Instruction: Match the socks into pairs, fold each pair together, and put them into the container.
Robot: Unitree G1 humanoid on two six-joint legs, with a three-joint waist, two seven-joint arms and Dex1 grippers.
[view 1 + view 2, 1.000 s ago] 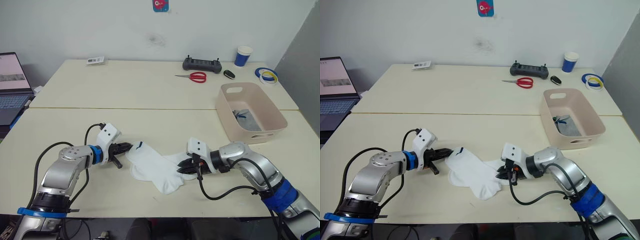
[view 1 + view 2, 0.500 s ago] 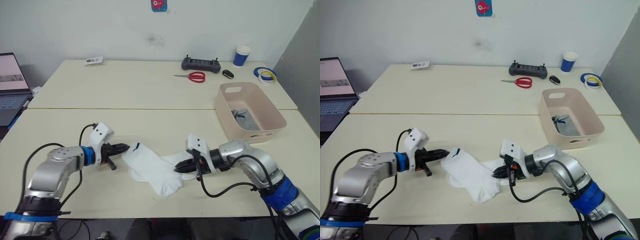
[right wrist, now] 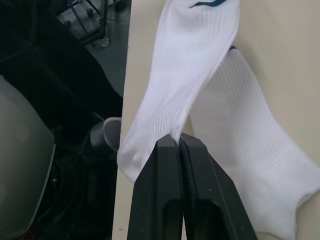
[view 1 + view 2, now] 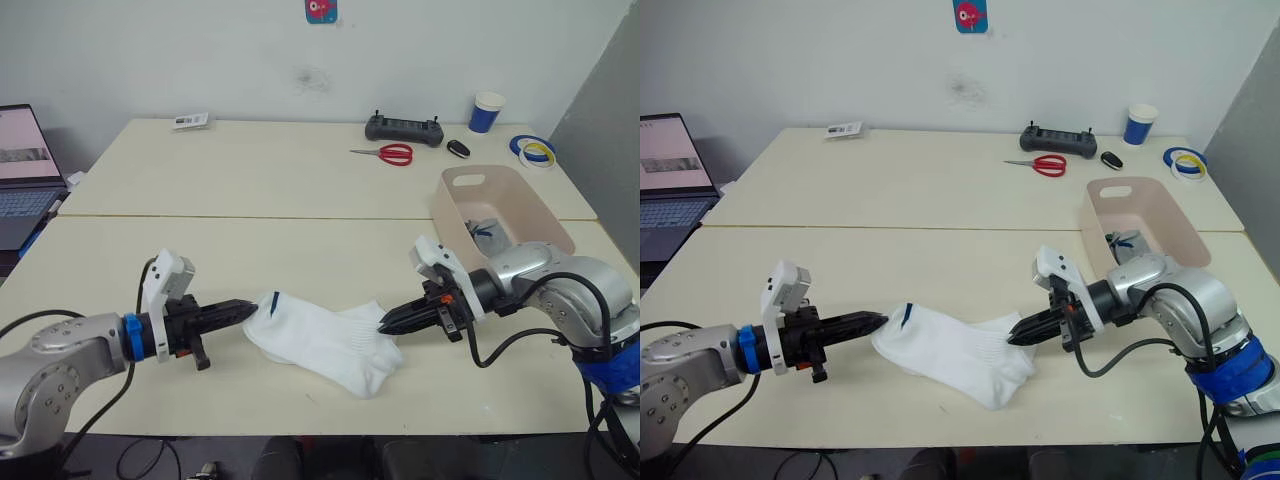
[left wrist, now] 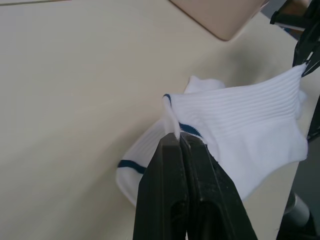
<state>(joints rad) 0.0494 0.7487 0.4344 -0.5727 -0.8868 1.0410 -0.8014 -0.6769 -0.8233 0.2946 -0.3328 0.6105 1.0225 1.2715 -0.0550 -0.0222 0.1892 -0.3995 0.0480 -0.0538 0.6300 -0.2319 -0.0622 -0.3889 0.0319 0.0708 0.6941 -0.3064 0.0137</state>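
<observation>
A white sock with a thin dark blue line near one end is pulled out between my two grippers, low over the front of the table. My left gripper is shut on its left end. My right gripper is shut on its right edge. A second white sock lies partly beneath the first. The pale pink container stands at the right, beyond my right arm, with a grey sock inside it.
Along the back table lie red scissors, a black controller, a blue-and-white paper cup and tape rolls. A laptop stands at the far left. A seam joins the two tables.
Both grippers have drawn apart, the left to the left and the right to the right. The white sock, flat on the table before, is now stretched between them.
</observation>
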